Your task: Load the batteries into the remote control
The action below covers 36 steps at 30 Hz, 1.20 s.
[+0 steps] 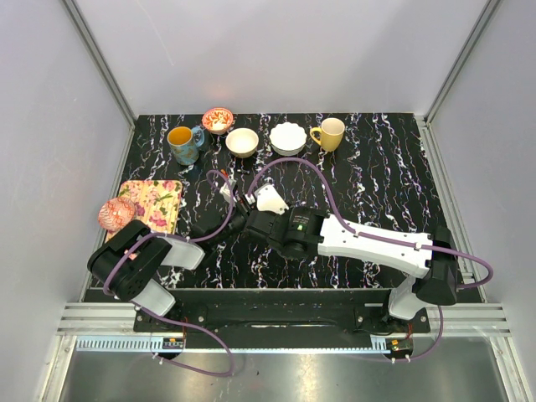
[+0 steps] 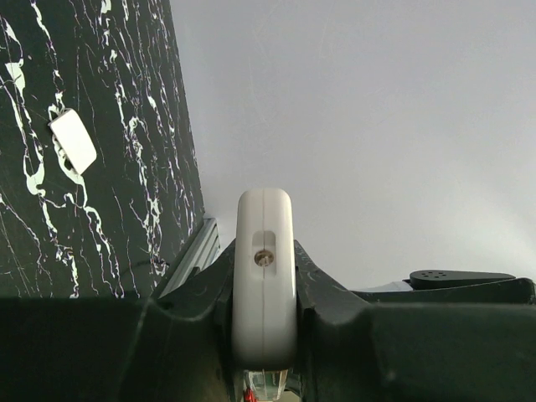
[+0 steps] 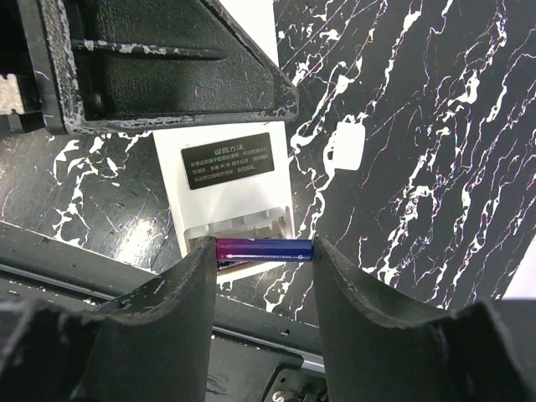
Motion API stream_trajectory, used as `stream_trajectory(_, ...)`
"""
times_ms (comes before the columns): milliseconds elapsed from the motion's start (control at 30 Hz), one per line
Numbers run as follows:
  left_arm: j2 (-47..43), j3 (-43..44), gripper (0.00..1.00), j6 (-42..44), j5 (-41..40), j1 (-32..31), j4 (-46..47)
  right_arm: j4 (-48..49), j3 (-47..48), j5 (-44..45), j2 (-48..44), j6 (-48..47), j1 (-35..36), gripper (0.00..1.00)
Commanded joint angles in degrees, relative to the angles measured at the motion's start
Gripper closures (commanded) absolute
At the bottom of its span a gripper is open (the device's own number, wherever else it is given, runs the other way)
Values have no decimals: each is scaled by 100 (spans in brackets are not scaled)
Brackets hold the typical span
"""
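1. My left claw [image 2: 264, 266] is closed tight on the small, flat, white-backed remote control [image 2: 264, 218]. It grips the 2 flat faces, and the left wrist view shows the remote control end-on.
2. My right claw [image 3: 265, 251] is part-way closed on a purple-and-blue cylindrical battery [image 3: 276, 249]. It holds it lengthwise, with 1 finger against each end.
3. The battery lies crosswise at the open battery compartment [image 3: 239, 226] in the remote control's white back, just below a black label [image 3: 228, 166] with white print. I cannot tell whether the battery is seated or what else is in that compartment.
4. A small white rounded plastic piece [image 3: 343, 144] lies flat on the black, white-veined marble counter [image 3: 402, 100], near the remote control but apart from it.
5. From above, both arms meet near the middle of the counter.
6. 5 vessels stand in a row along the far edge. From the left:
   - a blue ceramic mug [image 1: 186, 152]
   - a red patterned bowl [image 1: 218, 121]
   - a cream bowl [image 1: 242, 142]
   - a white scalloped bowl [image 1: 287, 138]
   - a yellow mug [image 1: 329, 141]
7. The blue ceramic mug shows orange-yellow inside, but I cannot tell whether that is liquid or glaze. The cream bowl and the white scalloped bowl show plain pale interiors.
8. A floral cloth mat [image 1: 159, 201] lies at the left edge, with a red-patterned round object [image 1: 116, 214] at its near-left corner.
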Motion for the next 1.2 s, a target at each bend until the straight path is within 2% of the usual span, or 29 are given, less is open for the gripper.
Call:
stream_trajectory(0,-249,-23,100,33,-75,-34,2447,-74,154,219,14,125,40,48)
stream_trajectory(933,-231,-58,100,103,-84,-86,2447,128,629,395,-29,186,48,28)
stream_trajectory(1033,-231,-67,100,112,-84,-87,2447,93,681,605,-231,318,40,28)
stream_trajectory(1167,-231,-67,100,138,-93,-78,2447,337,384,887,-1229,783,-39,27)
